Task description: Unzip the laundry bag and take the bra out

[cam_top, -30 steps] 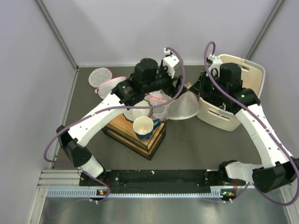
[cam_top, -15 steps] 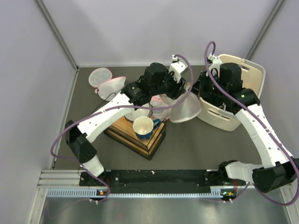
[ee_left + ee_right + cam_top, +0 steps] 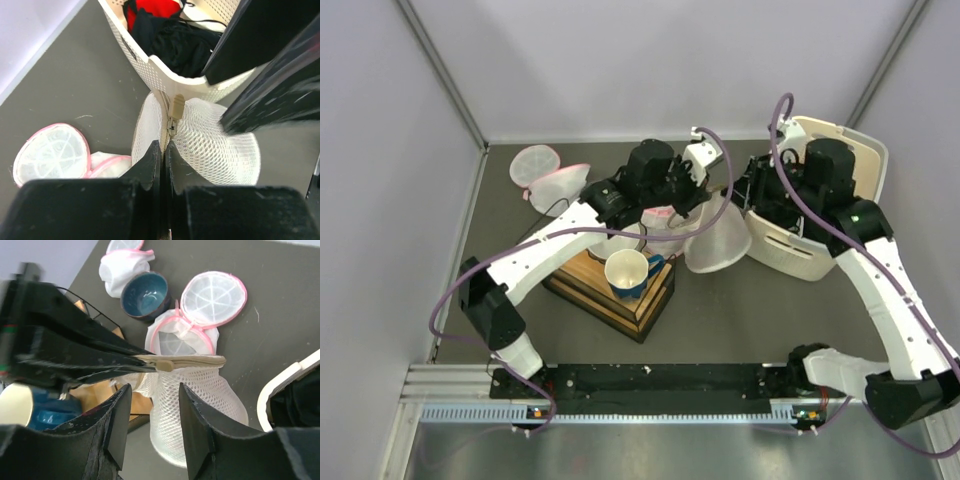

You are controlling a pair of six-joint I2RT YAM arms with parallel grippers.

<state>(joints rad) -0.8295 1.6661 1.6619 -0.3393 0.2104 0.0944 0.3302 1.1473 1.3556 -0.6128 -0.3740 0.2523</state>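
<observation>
The left gripper (image 3: pixel 164 150) is clamped tight on the beige zipper tape of the laundry bag (image 3: pixel 215 145), just below the zipper pull (image 3: pixel 175 106). The right gripper (image 3: pixel 155 401) hangs just above the same bag with its 2 fingers spread and nothing between them. The bag hangs above the table beside the cream basket (image 3: pixel 150 65). The red bra (image 3: pixel 152 9) lies inside that basket, beside black fabric (image 3: pixel 180 42). 2 pink-trimmed mesh bags (image 3: pixel 50 152) rest nearby.

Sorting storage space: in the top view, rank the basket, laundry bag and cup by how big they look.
Largest to smallest:
basket
laundry bag
cup
Basket and bag are partly hidden, but the order looks clear.
</observation>
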